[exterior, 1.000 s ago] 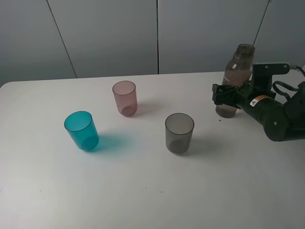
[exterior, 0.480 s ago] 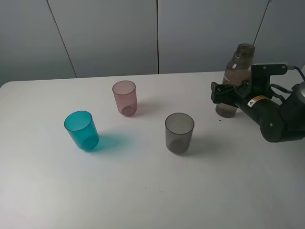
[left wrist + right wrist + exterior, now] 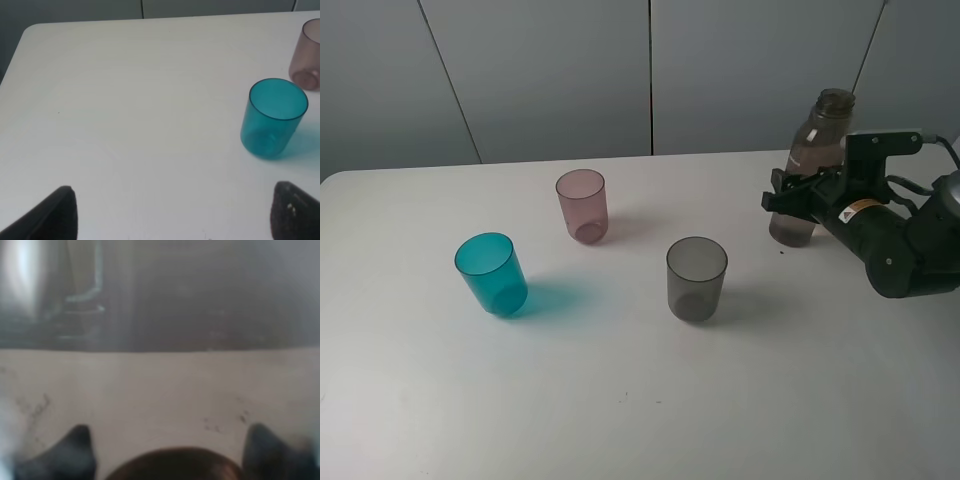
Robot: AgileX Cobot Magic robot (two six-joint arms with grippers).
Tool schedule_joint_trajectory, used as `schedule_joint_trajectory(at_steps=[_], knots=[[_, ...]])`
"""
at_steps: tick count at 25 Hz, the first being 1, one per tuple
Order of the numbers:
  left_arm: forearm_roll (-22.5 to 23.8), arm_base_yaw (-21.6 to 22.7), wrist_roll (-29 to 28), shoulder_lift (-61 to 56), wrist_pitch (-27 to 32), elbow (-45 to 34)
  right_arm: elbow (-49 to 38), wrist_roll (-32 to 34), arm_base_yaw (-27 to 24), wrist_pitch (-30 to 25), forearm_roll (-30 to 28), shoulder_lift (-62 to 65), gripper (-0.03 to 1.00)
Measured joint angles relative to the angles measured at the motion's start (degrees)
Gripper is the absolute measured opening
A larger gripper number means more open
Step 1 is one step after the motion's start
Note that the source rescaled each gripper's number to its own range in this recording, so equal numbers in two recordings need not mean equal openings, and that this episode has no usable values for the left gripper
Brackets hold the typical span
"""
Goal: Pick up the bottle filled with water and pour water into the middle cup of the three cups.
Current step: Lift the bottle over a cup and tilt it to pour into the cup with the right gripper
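Observation:
The smoky brown-grey bottle point(image 3: 817, 135) stands uncapped at the right rear of the table, leaning slightly. My right gripper point(image 3: 790, 195) has its fingers on either side of the bottle's lower body and is shut on it. In the right wrist view the bottle point(image 3: 160, 340) fills the frame, blurred, between the two fingertips point(image 3: 75, 445). The pink middle cup point(image 3: 582, 205) stands upright at the centre rear, well left of the bottle, and also shows in the left wrist view point(image 3: 307, 55). My left gripper point(image 3: 172, 215) is open and empty, out of the exterior view.
A teal cup point(image 3: 492, 273) stands at the front left, also seen by the left wrist camera point(image 3: 273, 118). A grey cup point(image 3: 697, 278) stands between the pink cup and the bottle, nearer the front. The white table point(image 3: 620, 400) ends at a grey wall behind.
The right gripper's fingers have drawn in on the bottle, and the bottle's base has shifted slightly left. The cups have not moved.

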State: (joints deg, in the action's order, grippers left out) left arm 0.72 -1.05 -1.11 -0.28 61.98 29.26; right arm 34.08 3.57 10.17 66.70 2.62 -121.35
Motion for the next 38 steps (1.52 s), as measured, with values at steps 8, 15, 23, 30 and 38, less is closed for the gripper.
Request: schedule_joint_trajectory(at_steps=[8, 15, 23, 30, 38], knots=[[0.0, 0.0, 0.0, 0.0, 0.0, 0.0, 0.0, 0.43, 0.0, 0.0, -0.12, 0.09, 0.01], [0.0, 0.0, -0.11, 0.0, 0.0, 0.0, 0.6, -0.09, 0.0, -4.11, -1.74, 5.66, 0.0], [0.0, 0.0, -0.2, 0.0, 0.0, 0.0, 9.41, -11.14, 5.49, -17.54, 2.73, 11.48, 0.0], [0.0, 0.0, -0.2, 0.0, 0.0, 0.0, 20.59, -29.09, 14.12, -28.62, 12.38, 10.94, 0.0], [0.0, 0.0, -0.2, 0.0, 0.0, 0.0, 27.7, -47.47, 20.11, -28.08, 28.18, 5.06, 0.0]])
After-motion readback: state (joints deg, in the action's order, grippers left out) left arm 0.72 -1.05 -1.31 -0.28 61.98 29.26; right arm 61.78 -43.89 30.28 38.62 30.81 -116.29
